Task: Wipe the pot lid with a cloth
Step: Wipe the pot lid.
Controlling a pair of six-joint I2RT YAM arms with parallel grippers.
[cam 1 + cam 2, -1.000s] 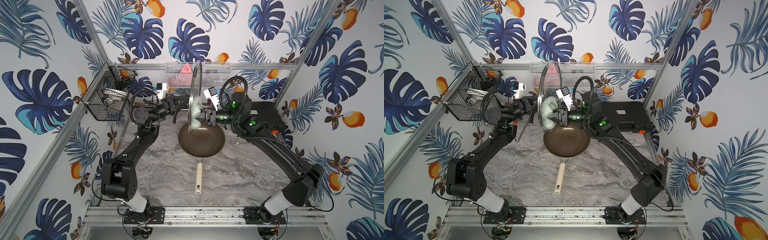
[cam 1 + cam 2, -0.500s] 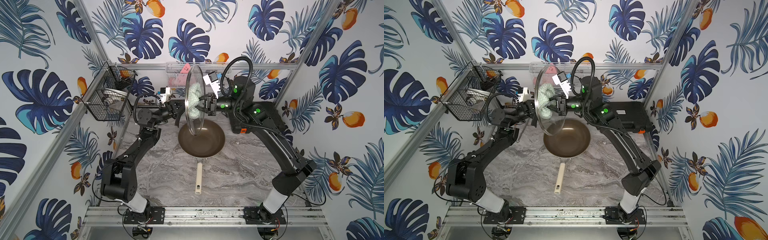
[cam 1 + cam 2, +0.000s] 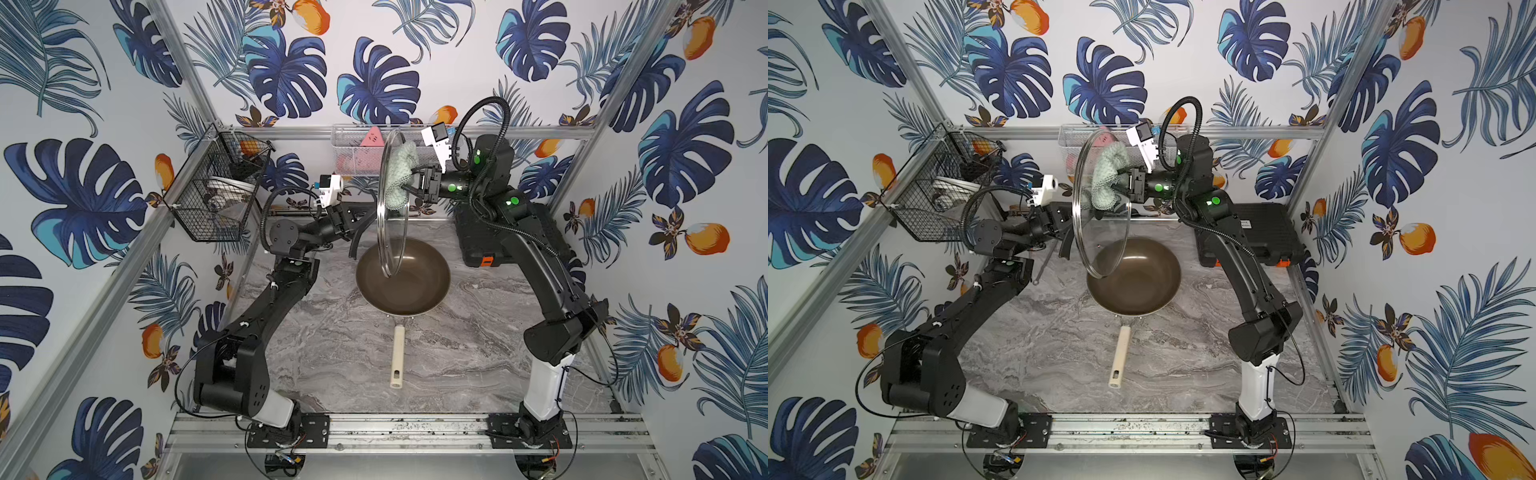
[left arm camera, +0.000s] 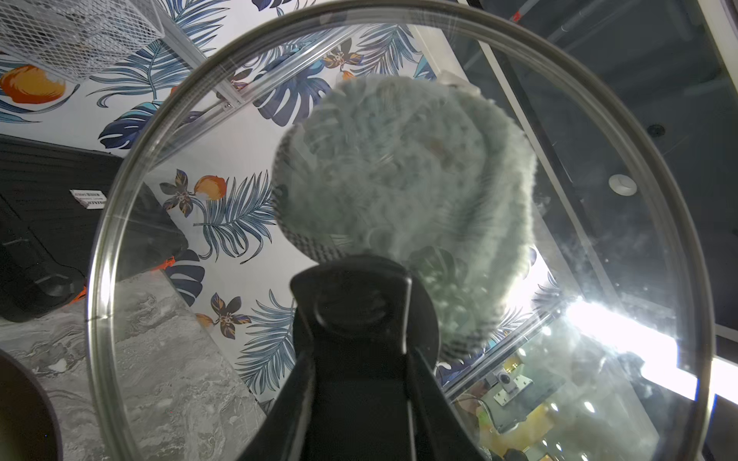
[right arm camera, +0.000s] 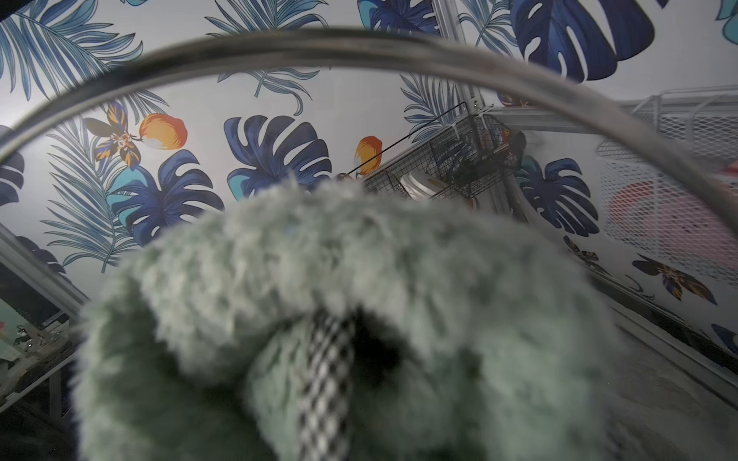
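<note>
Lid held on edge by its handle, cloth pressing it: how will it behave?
Probably stiff: the pot lid looks unbent on edge. May pivot: the left gripper holds only the centre handle, the cloth presses off-centre. Glass, so likely slick, brittle.

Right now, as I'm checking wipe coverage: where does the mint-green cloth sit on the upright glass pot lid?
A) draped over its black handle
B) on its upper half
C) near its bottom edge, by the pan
B: in a top view the cloth, held in the right claw, lies against the upper half of the glass pot lid, well above the brown pan.
</note>
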